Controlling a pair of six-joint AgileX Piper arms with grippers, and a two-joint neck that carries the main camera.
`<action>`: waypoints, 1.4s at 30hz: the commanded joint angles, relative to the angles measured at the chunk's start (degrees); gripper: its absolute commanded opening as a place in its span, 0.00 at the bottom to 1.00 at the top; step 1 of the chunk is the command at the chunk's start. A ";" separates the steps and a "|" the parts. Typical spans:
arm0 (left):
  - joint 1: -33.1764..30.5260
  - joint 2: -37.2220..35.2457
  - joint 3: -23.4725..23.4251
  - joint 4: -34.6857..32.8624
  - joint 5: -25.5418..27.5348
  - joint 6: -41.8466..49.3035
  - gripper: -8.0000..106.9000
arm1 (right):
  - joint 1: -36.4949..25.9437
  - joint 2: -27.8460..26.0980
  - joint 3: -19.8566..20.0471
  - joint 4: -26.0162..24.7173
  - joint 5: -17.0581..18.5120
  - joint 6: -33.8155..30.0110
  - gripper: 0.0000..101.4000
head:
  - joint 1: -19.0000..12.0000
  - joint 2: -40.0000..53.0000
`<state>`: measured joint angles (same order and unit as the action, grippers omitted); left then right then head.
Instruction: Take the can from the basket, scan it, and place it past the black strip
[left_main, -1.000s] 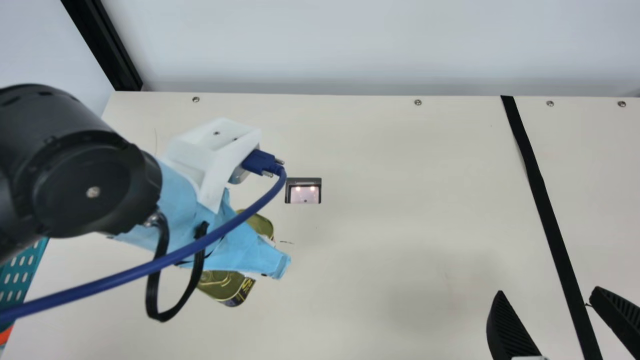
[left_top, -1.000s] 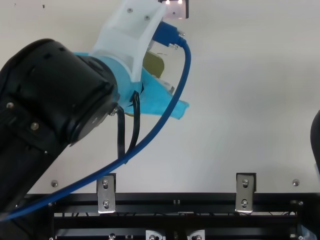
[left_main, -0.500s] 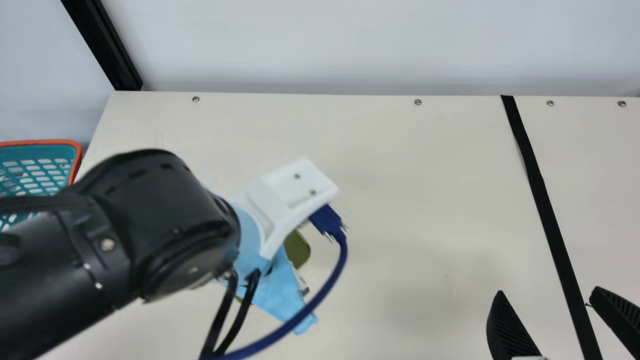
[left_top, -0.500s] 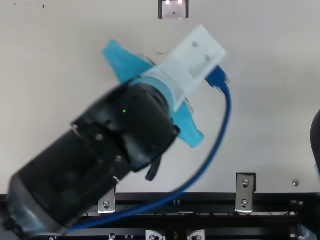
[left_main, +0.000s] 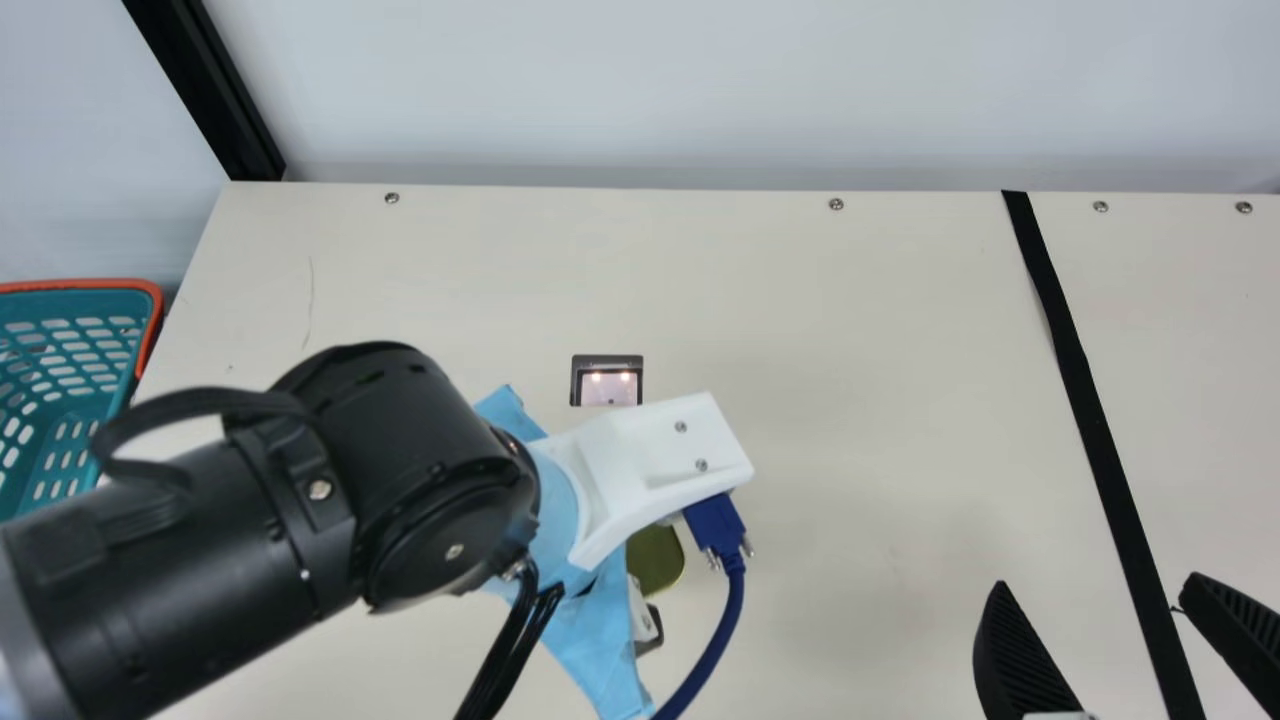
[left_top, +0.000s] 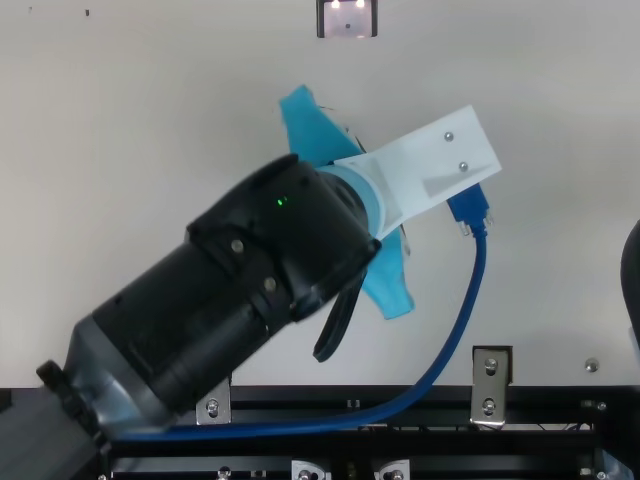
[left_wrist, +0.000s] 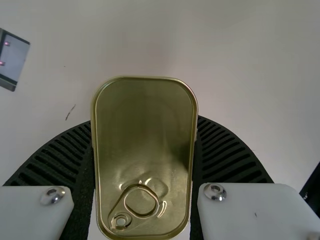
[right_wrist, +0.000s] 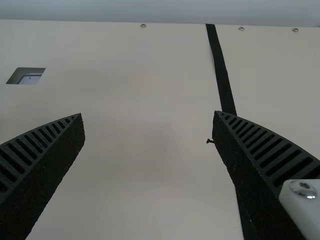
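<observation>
Well right of the scanner (left_main: 607, 388), near side: my right gripper (right_wrist: 148, 114), spread. Just near side of the scanner: my left gripper (left_wrist: 147, 119) grasps the can (left_wrist: 145, 135) by its long sides. I judge it rigid, lightish, slick; best held there, off the pull ring (left_wrist: 129, 212).

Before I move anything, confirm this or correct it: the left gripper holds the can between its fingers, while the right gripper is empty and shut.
One part is wrong: the right gripper is open, not shut. The right wrist view shows its fingers wide apart with nothing held. The left gripper does hold the can between its fingers.
</observation>
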<state>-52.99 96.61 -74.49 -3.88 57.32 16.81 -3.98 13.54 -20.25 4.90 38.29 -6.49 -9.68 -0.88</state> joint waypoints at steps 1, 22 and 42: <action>0.69 0.12 0.37 -2.93 0.03 3.94 0.16 | 0.00 0.00 0.00 0.00 0.00 0.00 1.00 | 0.79 -0.14; 8.44 2.22 7.07 -6.76 -7.48 22.83 0.16 | 0.00 0.00 0.00 0.00 0.00 0.00 1.00 | 0.79 -0.14; 11.13 -8.35 10.02 -8.37 -10.74 18.85 0.85 | 0.07 0.11 -0.09 -0.05 -0.03 0.20 1.00 | 0.79 -0.14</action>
<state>-42.24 91.23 -64.80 -12.73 46.57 37.18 -3.98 13.54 -20.25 4.90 38.29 -6.43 -9.68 -0.88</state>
